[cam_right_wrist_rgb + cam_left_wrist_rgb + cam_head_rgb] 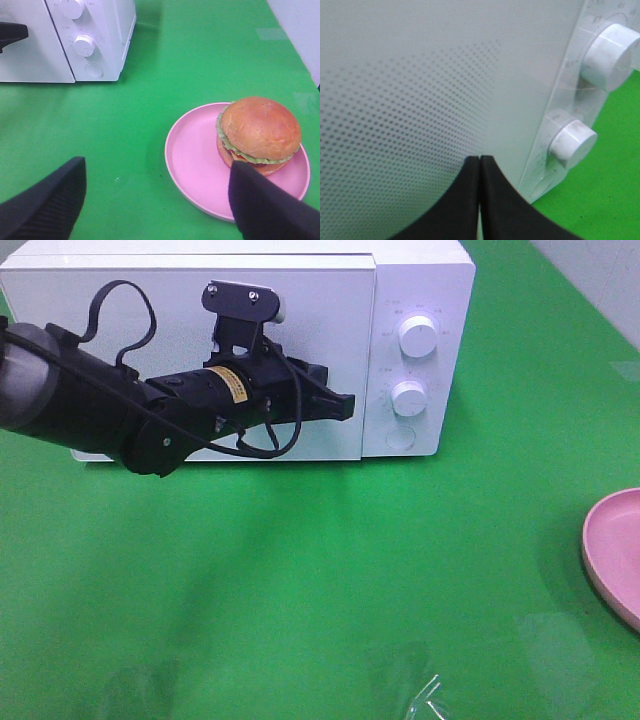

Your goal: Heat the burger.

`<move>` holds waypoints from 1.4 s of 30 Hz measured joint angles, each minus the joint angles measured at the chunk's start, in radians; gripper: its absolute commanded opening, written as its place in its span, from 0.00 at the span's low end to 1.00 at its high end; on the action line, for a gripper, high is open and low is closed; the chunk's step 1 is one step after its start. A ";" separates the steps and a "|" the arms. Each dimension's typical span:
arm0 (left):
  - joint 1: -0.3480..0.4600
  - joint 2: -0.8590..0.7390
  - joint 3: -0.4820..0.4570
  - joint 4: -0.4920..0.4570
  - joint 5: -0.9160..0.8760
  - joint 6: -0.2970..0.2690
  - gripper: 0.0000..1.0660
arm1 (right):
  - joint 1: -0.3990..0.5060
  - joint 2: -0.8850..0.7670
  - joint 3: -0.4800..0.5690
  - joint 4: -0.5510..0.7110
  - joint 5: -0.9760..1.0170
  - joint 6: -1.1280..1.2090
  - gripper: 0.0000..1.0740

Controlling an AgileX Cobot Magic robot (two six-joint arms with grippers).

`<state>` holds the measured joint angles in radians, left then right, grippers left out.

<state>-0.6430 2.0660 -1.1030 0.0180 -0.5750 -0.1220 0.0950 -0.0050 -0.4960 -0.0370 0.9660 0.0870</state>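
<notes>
A green worktop (330, 580) carries everything; at its back stands a white microwave (420, 280) with its door (150, 300) shut, two round white knobs (417, 335) one above the other on the control panel and a round button (400, 435) below them; the small grey markings around the knobs are too faint to read. The black left arm (120, 410) reaches across the door front and bears a small yellow label (238, 385) whose print cannot be made out; the left gripper (480, 200) has its jaws pressed together, tips just before the dotted door near its knob-side edge. A round pink plate (195, 165) lies on the worktop well apart from the microwave, only its rim showing at the right edge of the high view; the burger (259, 134) sits on the plate, off-centre. The right gripper (155, 200) hangs above the worktop with jaws spread wide and nothing between them; the burger lies just beyond one fingertip (265, 210), outside the gap.
</notes>
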 measured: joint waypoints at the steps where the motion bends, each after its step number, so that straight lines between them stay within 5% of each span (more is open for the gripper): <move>1: 0.000 0.000 0.000 0.000 0.000 0.000 0.00 | 0.000 0.000 0.000 0.000 0.000 0.000 0.70; 5: 0.006 0.001 -0.006 -0.061 0.003 0.050 0.00 | 0.000 0.000 0.000 0.000 0.000 0.000 0.70; 22: -0.023 -0.059 -0.028 -0.126 0.186 0.056 0.00 | 0.000 0.000 0.000 0.001 0.000 0.000 0.70; 24: -0.040 -0.081 -0.030 -0.130 0.260 0.056 0.06 | 0.000 0.000 0.000 0.001 0.000 0.000 0.70; 26: -0.075 -0.128 -0.031 -0.130 0.438 0.054 0.26 | 0.000 0.000 0.000 0.001 0.000 0.000 0.70; 27: -0.075 -0.128 -0.031 -0.130 0.438 0.054 0.26 | 0.000 0.000 0.000 0.001 0.000 0.000 0.70; 28: -0.083 -0.138 -0.031 -0.130 0.486 0.054 0.55 | 0.000 0.000 0.000 0.001 0.000 0.000 0.70; 29: -0.083 -0.138 -0.031 -0.130 0.486 0.054 0.55 | 0.000 0.000 0.000 0.001 0.000 0.000 0.70; 30: -0.092 -0.154 -0.031 -0.130 0.575 0.054 0.79 | 0.000 0.000 0.000 0.001 0.000 0.000 0.70; 31: -0.092 -0.154 -0.031 -0.130 0.575 0.054 0.79 | 0.000 0.000 0.000 0.001 0.000 0.000 0.70; 32: -0.099 -0.167 -0.032 -0.135 0.651 0.052 0.96 | 0.000 0.000 0.000 0.001 0.000 0.000 0.70; 42: -0.102 -0.268 -0.032 -0.190 1.025 0.046 0.94 | 0.000 0.000 0.000 0.001 0.000 0.000 0.70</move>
<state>-0.7450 1.7980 -1.1350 -0.1720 0.4500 -0.0760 0.0950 -0.0050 -0.4960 -0.0360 0.9660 0.0870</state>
